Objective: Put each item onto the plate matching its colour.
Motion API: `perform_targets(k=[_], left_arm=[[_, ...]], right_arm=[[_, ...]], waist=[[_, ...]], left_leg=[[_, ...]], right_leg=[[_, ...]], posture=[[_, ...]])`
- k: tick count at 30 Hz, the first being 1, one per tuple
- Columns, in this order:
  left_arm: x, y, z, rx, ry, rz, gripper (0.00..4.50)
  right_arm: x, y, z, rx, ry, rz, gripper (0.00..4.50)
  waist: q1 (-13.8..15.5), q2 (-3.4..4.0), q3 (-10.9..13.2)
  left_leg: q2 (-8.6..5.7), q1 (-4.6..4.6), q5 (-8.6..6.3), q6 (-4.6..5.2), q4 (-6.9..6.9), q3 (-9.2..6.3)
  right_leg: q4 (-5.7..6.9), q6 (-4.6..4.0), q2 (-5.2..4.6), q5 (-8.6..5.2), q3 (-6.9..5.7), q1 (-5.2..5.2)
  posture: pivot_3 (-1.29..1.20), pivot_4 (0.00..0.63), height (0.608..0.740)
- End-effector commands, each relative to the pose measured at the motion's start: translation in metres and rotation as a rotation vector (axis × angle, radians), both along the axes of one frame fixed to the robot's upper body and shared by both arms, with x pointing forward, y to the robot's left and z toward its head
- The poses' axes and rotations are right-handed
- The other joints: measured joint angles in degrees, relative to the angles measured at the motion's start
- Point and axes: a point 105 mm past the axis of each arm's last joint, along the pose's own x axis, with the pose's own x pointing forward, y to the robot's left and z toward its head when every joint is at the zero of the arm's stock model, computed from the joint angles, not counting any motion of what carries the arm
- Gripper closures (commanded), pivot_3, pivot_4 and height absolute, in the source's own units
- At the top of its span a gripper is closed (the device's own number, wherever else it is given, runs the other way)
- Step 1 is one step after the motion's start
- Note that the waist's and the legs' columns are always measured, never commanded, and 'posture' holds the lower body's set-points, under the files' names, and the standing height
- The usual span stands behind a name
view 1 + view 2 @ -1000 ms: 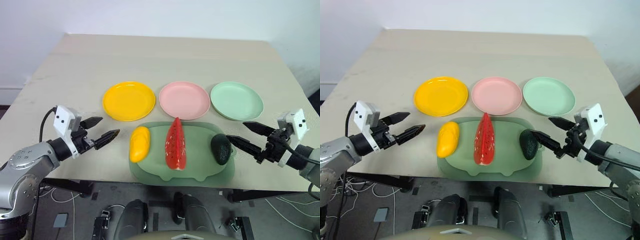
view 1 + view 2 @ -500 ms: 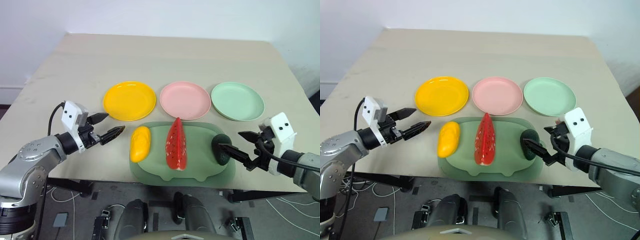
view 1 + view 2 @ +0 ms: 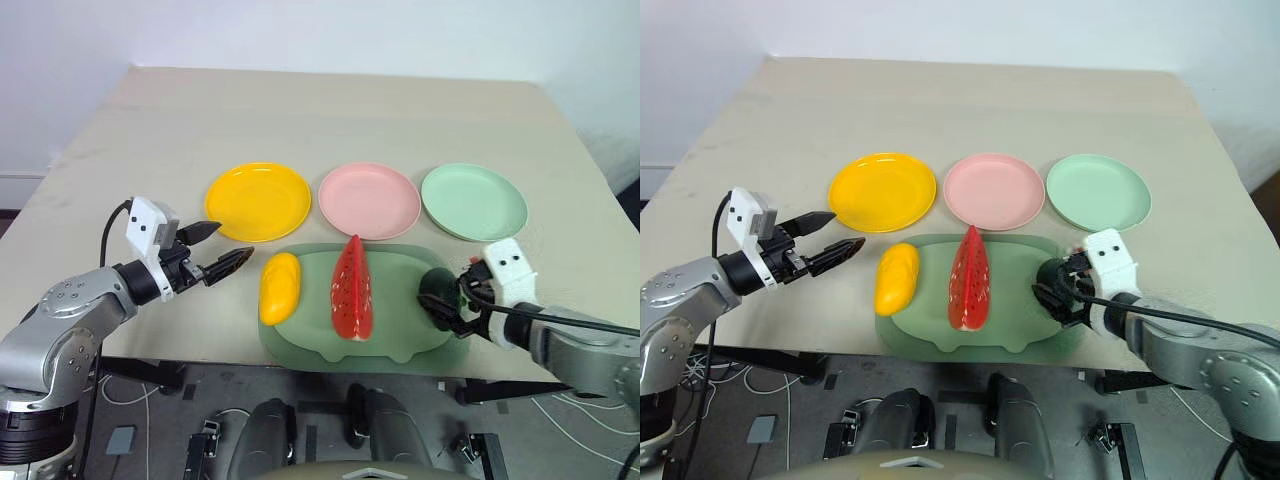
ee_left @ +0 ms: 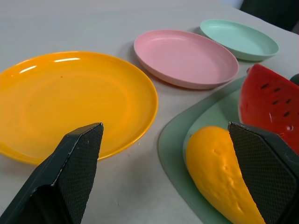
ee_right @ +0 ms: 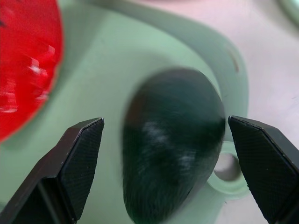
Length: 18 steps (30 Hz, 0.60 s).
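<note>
Right gripper (image 5: 166, 140): fingers spread wide, straddling the avocado (image 5: 173, 140) on the pale-green board (image 3: 400, 330), not grasping. Left gripper (image 3: 222, 247): fingers released, beside the mango (image 3: 279, 287).

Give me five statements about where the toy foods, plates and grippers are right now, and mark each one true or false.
1. All three plates are empty. True.
2. The avocado lies on the mint green plate. False: it lies on the pale green board.
3. The right gripper has open jaws either side of the avocado. True.
4. The left gripper holds the yellow fruit. False: its jaws are open and apart from it.
5. The watermelon wedge lies between the other two foods. True.
</note>
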Motion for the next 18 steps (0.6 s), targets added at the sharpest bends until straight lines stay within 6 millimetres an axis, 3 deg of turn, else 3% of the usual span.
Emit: perform_targets(k=[1,4,8,12,15,18], left_arm=[[-0.003,-0.001,0.014,0.007,-0.056,-0.001,0.02],[-0.005,0.002,0.015,0.011,-0.060,0.014,0.00],[-0.006,0.004,0.016,0.013,-0.064,0.024,0.00],[-0.006,0.004,0.017,0.012,-0.071,0.032,0.00],[-0.005,0.005,0.020,0.009,-0.081,0.040,0.00],[-0.004,0.002,0.019,0.013,-0.088,0.040,0.00]], right_arm=[[0.007,-0.004,-0.004,-0.036,-0.019,-0.021,0.00],[0.011,-0.008,-0.004,-0.042,-0.024,-0.035,0.40],[0.023,-0.011,0.010,-0.056,-0.092,-0.028,1.58],[0.041,-0.014,0.035,-0.059,-0.178,-0.017,1.64],[0.069,-0.024,0.063,-0.092,-0.267,-0.029,1.64],[0.105,-0.041,0.071,-0.179,-0.311,-0.068,1.64]], waist=[[0.0,0.00,0.0],[-0.1,0.00,0.0],[-0.1,0.01,0.0],[-0.1,0.01,0.0],[-0.1,0.01,0.0],[-0.2,0.01,0.0]], left_leg=[[0.00,-0.01,0.00,0.00,0.00,0.00],[0.00,0.00,0.00,0.00,0.00,0.00],[0.01,0.00,0.00,0.00,0.00,0.01],[0.00,-0.01,0.00,0.00,-0.01,0.00],[0.00,-0.03,0.00,0.00,0.00,0.03],[-0.02,-0.02,0.00,0.01,0.00,0.04]], right_leg=[[0.00,0.00,0.00,0.00,0.00,0.00],[0.00,0.01,0.00,0.00,0.00,-0.01],[0.00,0.00,0.01,0.00,0.00,-0.02],[0.01,0.00,0.02,0.00,0.00,-0.04],[0.00,0.00,0.02,0.01,0.00,-0.06],[0.00,-0.02,0.02,0.00,0.00,-0.06]], posture=[[0.00,0.150,0.740],[0.00,0.150,0.740],[0.00,0.150,0.740],[0.00,0.150,0.740],[0.00,0.150,0.740],[0.00,0.150,0.740]])
